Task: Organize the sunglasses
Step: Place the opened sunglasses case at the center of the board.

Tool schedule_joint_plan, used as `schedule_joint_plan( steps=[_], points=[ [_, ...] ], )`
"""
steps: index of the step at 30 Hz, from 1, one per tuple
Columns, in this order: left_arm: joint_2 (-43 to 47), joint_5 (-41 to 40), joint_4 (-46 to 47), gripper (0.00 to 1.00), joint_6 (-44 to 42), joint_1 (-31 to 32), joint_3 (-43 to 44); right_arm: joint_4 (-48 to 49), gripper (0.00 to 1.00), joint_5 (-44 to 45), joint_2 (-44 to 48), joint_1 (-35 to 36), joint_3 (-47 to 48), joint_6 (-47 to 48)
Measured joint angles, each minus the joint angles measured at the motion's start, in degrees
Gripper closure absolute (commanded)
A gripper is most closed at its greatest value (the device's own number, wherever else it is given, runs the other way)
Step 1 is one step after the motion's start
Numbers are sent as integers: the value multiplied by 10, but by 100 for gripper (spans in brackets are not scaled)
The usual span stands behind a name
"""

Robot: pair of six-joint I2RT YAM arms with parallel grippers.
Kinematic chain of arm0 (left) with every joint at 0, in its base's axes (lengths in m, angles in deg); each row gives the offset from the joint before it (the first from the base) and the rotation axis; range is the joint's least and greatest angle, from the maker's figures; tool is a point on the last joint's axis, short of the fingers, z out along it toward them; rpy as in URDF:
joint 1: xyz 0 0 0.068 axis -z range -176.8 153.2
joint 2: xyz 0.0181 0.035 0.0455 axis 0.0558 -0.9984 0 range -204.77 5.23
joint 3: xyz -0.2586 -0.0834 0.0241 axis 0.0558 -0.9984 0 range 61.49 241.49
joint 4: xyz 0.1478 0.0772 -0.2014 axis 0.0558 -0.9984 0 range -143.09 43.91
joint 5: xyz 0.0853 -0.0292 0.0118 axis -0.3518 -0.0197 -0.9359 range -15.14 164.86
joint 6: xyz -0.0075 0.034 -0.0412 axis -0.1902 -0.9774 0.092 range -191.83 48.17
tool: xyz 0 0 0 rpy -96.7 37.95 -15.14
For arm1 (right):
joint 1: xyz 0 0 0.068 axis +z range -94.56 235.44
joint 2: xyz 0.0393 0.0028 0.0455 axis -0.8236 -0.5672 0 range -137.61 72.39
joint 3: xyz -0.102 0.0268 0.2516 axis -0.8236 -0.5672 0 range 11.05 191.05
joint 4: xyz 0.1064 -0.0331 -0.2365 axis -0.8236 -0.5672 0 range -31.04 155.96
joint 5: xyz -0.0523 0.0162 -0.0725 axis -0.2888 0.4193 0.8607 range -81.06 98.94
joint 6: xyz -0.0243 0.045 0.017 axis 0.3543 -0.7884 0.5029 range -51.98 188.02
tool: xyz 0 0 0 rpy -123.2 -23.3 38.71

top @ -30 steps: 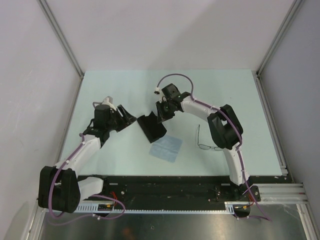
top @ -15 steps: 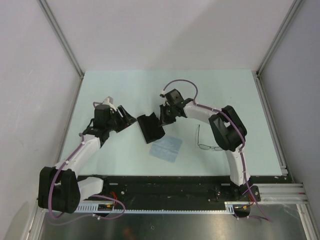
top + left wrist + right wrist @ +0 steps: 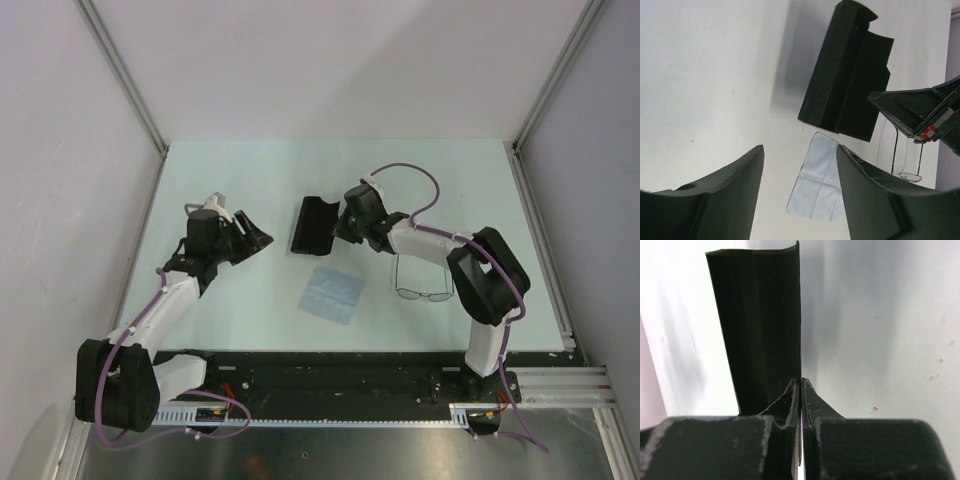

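Observation:
The sunglasses point(image 3: 421, 281) lie on the table right of centre, thin dark wire frame with the temple arms unfolded; the left wrist view shows them point(image 3: 905, 161) at its right edge. A black oblong case point(image 3: 314, 225) hangs open above mid-table. My right gripper point(image 3: 346, 224) is shut on the thin edge of the case's flap point(image 3: 799, 315), and the flap runs between its fingertips point(image 3: 800, 383). My left gripper point(image 3: 256, 240) stands open to the left of the case, holding nothing point(image 3: 800, 150). It is apart from the case point(image 3: 845, 75).
A light blue square cloth point(image 3: 333, 293) lies flat in front of the case, between the two arms, and shows between my left fingers point(image 3: 822, 182). White walls with metal rails border the table point(image 3: 230, 170) on the left, right and far sides.
My right gripper has shut on the case's flap and carried the case away from the arm bases, turning it. The right arm swung to the right, uncovering the sunglasses. The left arm held still.

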Motion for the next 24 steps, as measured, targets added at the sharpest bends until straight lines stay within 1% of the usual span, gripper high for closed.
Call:
schedule_joint_plan(
  steps=[5,11,19,24],
  points=[
    [0,3,0,35,0,0,0,29,100,89,19,2,-43,-89],
    [0,11,0,35,4,0,-3,7,100,181,24,3,-69,-183],
    [0,15,0,35,5,0,-5,-17,100,248,33,7,-81,-323],
    [0,15,0,35,5,0,-6,-30,98,279,30,28,-81,-416]
  ],
)
